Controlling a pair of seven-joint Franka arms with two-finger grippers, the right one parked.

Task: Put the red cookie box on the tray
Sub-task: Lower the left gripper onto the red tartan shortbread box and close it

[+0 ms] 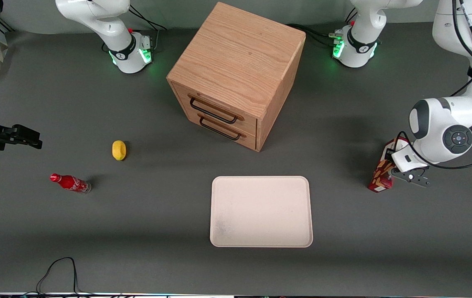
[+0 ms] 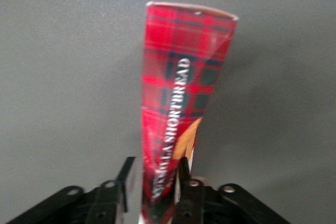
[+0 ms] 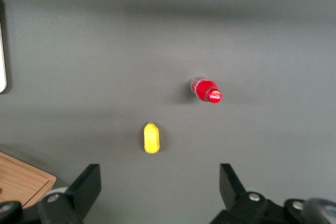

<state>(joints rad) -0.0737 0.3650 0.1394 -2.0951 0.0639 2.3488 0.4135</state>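
The red cookie box, a long tartan-red carton with tan cookie pictures, hangs on end above the grey table toward the working arm's end, apart from the tray. My left gripper holds it by its upper end. In the left wrist view the red cookie box runs away from the gripper, clear of the table, and the fingers are shut on its narrowed near end. The cream-white tray lies flat nearer the front camera than the cabinet, with nothing on it.
A wooden drawer cabinet with two drawers stands mid-table. Toward the parked arm's end lie a yellow lemon-like object and a small red soda bottle. A black cable loops at the table's front edge.
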